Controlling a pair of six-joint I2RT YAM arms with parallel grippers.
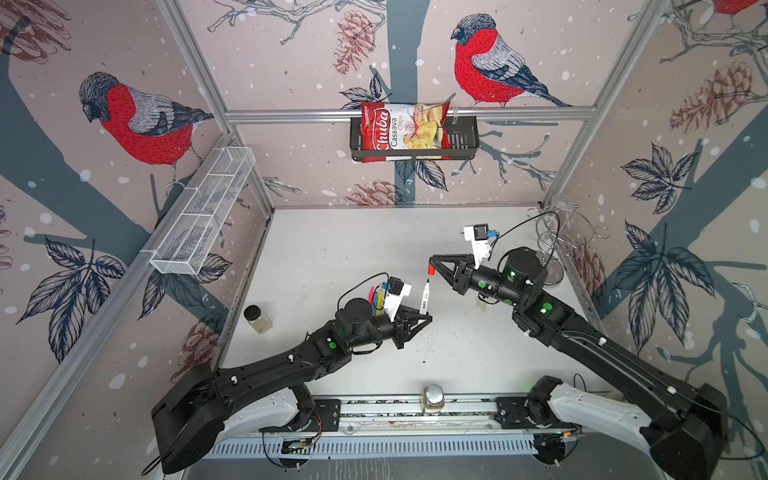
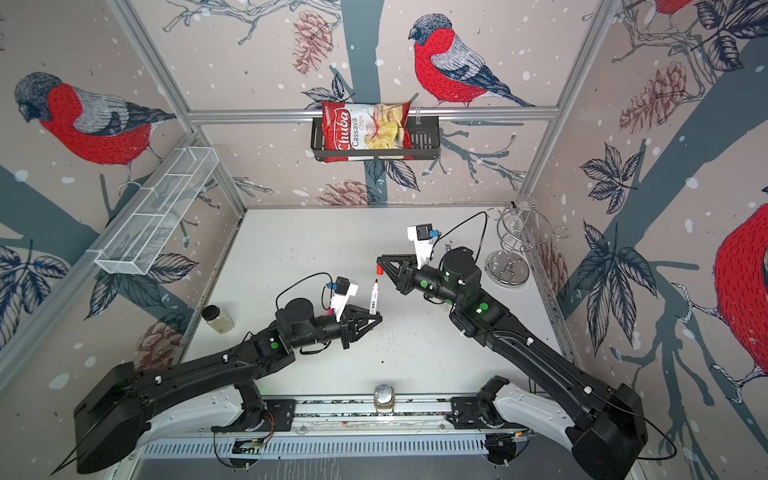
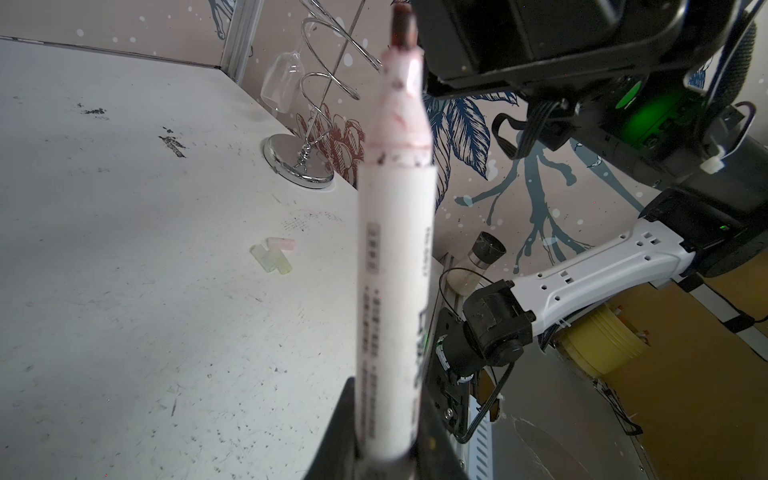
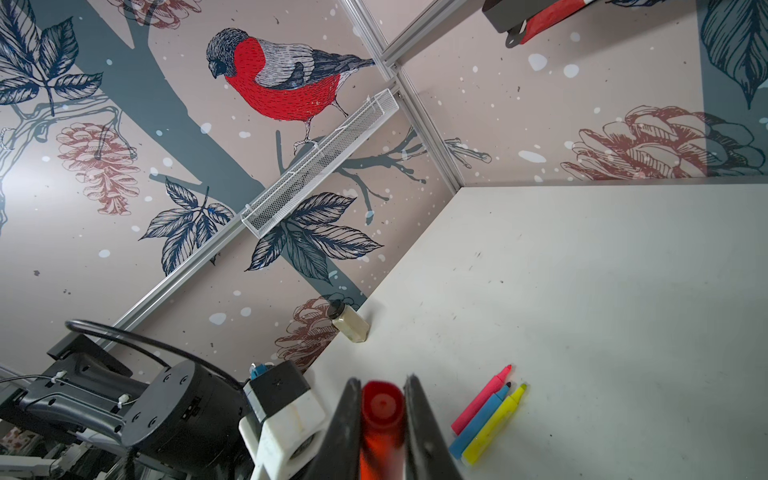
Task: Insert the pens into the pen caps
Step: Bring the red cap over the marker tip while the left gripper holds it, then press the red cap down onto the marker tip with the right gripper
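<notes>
Top views: The left pincer [image 1: 424, 319] is clamped on the lower barrel of the white pen [image 1: 425, 297], held above the middle of the tabletop [image 1: 332, 249]. The pen's bare tip points up. The right pincer [image 1: 432, 263] is clamped on the red cap [image 1: 431, 271], which sits just beyond the pen tip with a small gap between them. Both top views agree [image 2: 374, 298] [image 2: 380, 270]. The three coloured pens [image 1: 378, 300] lie left of the middle, partly behind the left wrist camera. The translucent caps [image 1: 482, 306] lie right of the middle, under the right arm.

Left wrist: The white pen [image 3: 392, 257] rises from the closed fingers. Its barrel is smeared red below the dark tip. Three translucent caps [image 3: 274, 255] lie bunched together and touching on the tabletop.

Right wrist: The red cap [image 4: 382, 409] is pinched between both fingers, its mouth facing down. The coloured pens [image 4: 484, 415], pink, blue and yellow, lie side by side, uncapped.
</notes>
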